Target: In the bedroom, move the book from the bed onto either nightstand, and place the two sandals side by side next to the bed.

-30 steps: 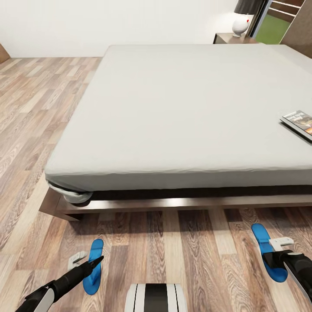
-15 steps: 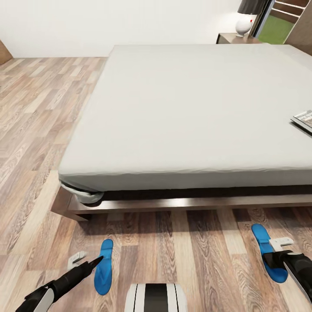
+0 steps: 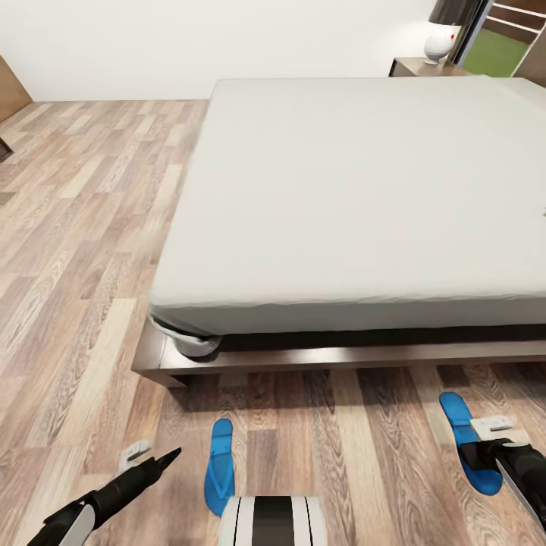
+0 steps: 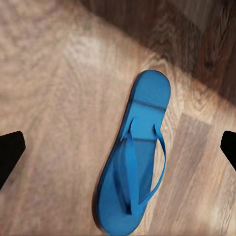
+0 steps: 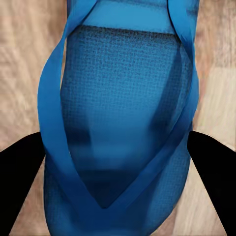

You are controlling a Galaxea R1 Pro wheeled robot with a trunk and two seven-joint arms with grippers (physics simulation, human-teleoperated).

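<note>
Sandals still apart on the floor, only the right gripped

The left sandal and right sandal lie well apart near the bed, long axes pointing toward it; pairing appears undone. The left gripper is spread, the right's fingers gripping its sandal.

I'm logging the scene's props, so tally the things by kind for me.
Blue sandals: 2, left and right
Beds: 1
Nightstands: 1
Lamps: 1
Total: 5
</note>
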